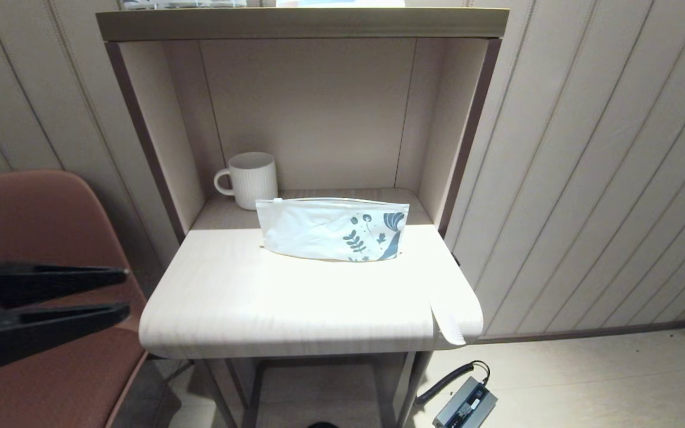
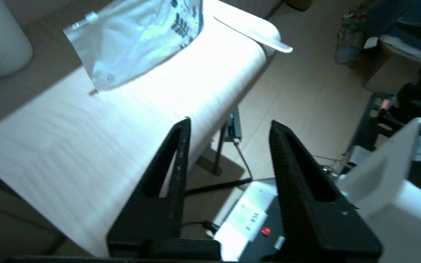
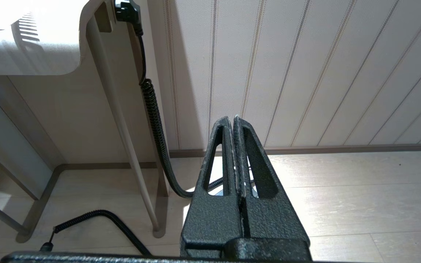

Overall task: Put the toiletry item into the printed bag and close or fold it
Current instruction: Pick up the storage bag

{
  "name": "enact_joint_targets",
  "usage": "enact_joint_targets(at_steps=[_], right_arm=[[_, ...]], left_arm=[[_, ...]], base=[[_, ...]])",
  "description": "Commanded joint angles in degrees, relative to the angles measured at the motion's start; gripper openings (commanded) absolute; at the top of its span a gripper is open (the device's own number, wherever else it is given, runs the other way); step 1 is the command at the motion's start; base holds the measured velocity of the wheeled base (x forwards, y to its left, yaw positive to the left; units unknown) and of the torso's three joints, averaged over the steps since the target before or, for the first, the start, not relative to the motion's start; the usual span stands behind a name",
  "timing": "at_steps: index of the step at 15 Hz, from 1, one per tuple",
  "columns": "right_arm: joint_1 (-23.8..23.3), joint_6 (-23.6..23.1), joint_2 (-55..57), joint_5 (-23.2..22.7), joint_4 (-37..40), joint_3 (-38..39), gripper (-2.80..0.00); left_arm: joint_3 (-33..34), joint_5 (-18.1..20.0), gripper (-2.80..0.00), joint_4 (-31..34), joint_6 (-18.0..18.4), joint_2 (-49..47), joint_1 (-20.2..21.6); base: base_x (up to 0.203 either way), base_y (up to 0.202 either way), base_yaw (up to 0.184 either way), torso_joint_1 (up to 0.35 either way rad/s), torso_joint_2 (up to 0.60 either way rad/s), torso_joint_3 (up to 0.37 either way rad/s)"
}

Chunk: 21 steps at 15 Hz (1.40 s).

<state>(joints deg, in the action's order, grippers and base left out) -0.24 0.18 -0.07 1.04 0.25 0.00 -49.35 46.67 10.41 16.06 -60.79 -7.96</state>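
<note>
From the head camera, the printed bag [image 1: 332,236] lies flat on the counter [image 1: 295,297], just in front of the white mug [image 1: 251,179], its long axis running across the counter and its leaf print on the end away from the mug. The comb [image 1: 446,319] sits well apart from the bag, at the counter's front right corner, partly overhanging the edge, its long axis pointing roughly from the bag toward that corner. The left pincer [image 1: 122,291] hovers off the counter's left edge, over a reddish chair [image 1: 39,208], jaws parted a little and holding nothing. The right arm is out of this view.

From the left wrist, the left pincer [image 2: 228,126] shows a clear gap, empty, aimed along the counter's front edge; the comb [image 2: 258,34] lies at the far corner beyond it.

From the right wrist, the right pincer [image 3: 234,122] is pressed closed on nothing, hanging low below counter height. The comb [image 3: 26,25] juts over the edge above it, so by my reading the right arm is nearer.
</note>
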Motion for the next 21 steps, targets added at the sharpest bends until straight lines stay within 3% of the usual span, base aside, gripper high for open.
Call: enact_joint_targets(at_steps=[1, 3, 5, 9, 11, 16, 21], right_arm=[[-0.02, -0.01, 0.07, 0.01, 0.01, 0.0, -2.8], [-0.02, -0.01, 0.07, 0.01, 0.01, 0.0, -2.8], [-0.02, -0.01, 0.07, 0.01, 0.01, 0.0, -2.8], [-0.02, -0.01, 0.07, 0.01, 0.01, 0.0, -2.8], [0.07, -0.01, 0.07, 0.01, 0.01, 0.0, -2.8], [-0.02, -0.01, 0.07, 0.01, 0.01, 0.0, -2.8], [-0.02, -0.01, 0.07, 0.01, 0.01, 0.0, -2.8]], left_arm=[[0.67, 0.27, 0.0, -9.78, 2.18, -10.86, -0.78], [0.27, -0.96, 0.0, -17.82, 5.44, -17.29, -0.84], [-1.49, -4.87, 0.0, -22.74, 9.83, -23.58, -0.89], [-8.79, -6.58, 0.0, -25.27, 15.33, -34.95, -0.88], [-11.01, -5.54, 0.0, -25.27, 17.36, -38.55, -1.08], [-15.35, 3.26, 0.0, -21.91, 18.74, -42.85, -1.87], [-22.42, 3.61, 0.0, -18.63, 18.46, -47.07, -3.3]], base=[[0.0, 0.0, 0.0, 0.0, 0.0, 0.0], [0.0, 0.0, 0.0, 0.0, 0.0, 0.0], [0.0, 0.0, 0.0, 0.0, 0.0, 0.0], [0.0, 0.0, 0.0, 0.0, 0.0, 0.0], [0.0, 0.0, 0.0, 0.0, 0.0, 0.0], [0.0, 0.0, 0.0, 0.0, 0.0, 0.0], [0.0, 0.0, 0.0, 0.0, 0.0, 0.0]])
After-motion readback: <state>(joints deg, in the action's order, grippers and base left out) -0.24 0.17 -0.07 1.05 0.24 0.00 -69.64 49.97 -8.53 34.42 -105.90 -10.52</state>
